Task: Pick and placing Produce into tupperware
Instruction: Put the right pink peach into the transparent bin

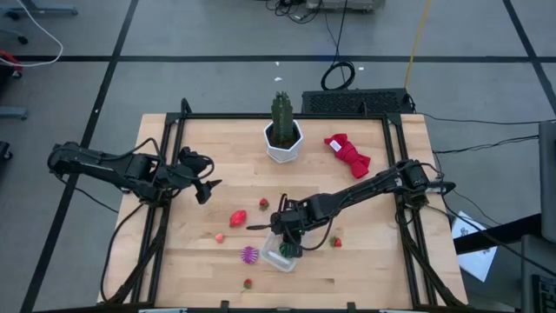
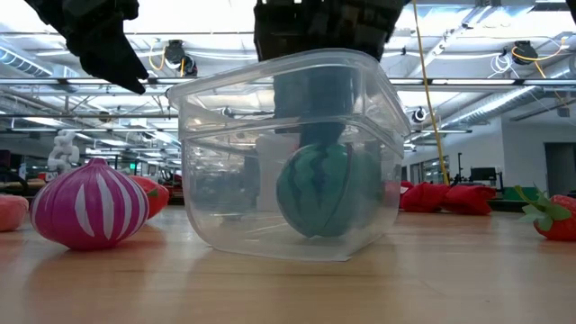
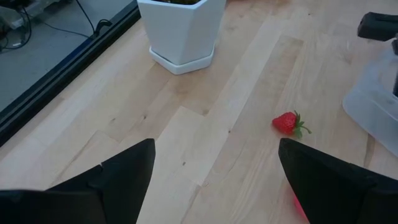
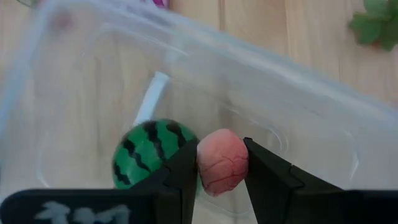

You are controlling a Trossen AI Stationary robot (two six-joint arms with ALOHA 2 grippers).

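The clear tupperware point(image 1: 280, 256) stands on the table near the front middle, with the green striped ball point(image 4: 148, 152) lying on its floor point(image 2: 324, 191). My right gripper point(image 4: 221, 155) hangs over the container's opening point(image 1: 287, 239), shut on a small pink piece of produce. Loose produce lies on the wood around it: a larger red piece point(image 1: 237, 217), a purple spiky piece point(image 1: 249, 255), a pink bit point(image 1: 220, 236) and small strawberries point(image 1: 335, 242). My left gripper point(image 1: 207, 187) waits open at the table's left, above the wood. My right gripper pinches the pink piece point(image 4: 222, 167) by its two sides between its two fingers. The fingers slant down from the table's right side. The piece is lifted clear, above the inside of the tupperware and beside the green striped ball.
A green cactus point(image 1: 281, 116) in a white hexagonal pot point(image 3: 182, 34) stands at the far middle, and a red cloth bundle point(image 1: 347, 154) lies at the far right. A strawberry point(image 3: 289, 123) lies ahead of my left gripper. A black frame point(image 1: 165, 165) edges the table.
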